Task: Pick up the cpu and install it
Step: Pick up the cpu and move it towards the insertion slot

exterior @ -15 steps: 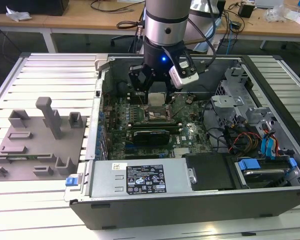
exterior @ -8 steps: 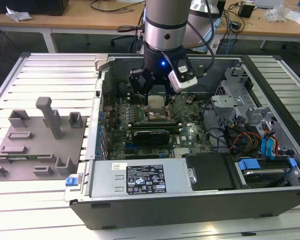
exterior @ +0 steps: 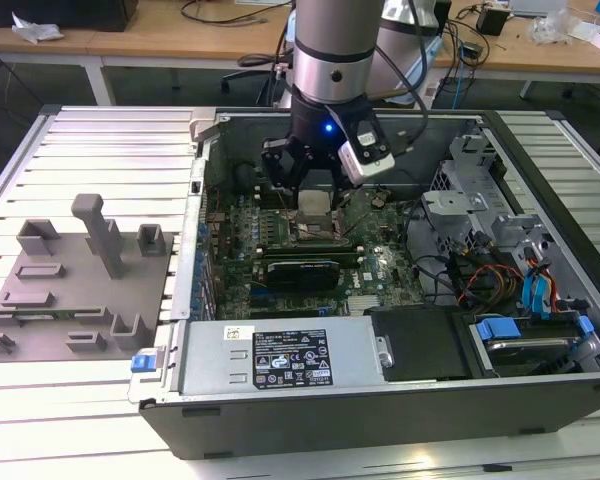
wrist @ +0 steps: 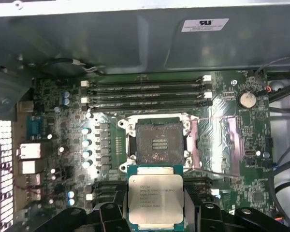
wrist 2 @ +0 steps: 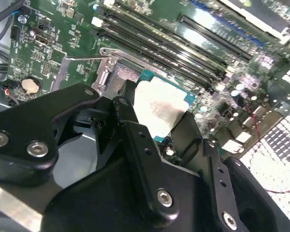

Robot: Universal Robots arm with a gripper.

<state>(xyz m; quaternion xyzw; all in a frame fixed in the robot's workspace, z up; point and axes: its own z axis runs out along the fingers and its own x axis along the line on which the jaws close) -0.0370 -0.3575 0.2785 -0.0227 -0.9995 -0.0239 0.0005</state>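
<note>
Here, gripper [exterior: 313, 207] grips cpu [wrist: 155, 199]; bare socket [wrist: 159, 142] nearby.

Illegible print on the cpu [wrist: 155, 197]

Open computer case [exterior: 400, 425] lying flat on a slatted metal bench [exterior: 110, 150], with a grey fixture plate [exterior: 80, 270] of upright blocks beside it at the exterior view's left and wooden desks [exterior: 180, 40] behind. Inside, a green motherboard [exterior: 250, 225] with a black expansion card [exterior: 302, 272] across it, a power supply [exterior: 280, 355] with a black label along the near wall, and a metal drive cage [exterior: 460, 200] with blue latches [exterior: 498, 328] at the exterior view's right. In both wrist views, parallel dark memory slots [wrist: 145, 92] [wrist 2: 169, 50] and a round coin cell [wrist: 246, 99] [wrist 2: 31, 85] on the board.
</note>
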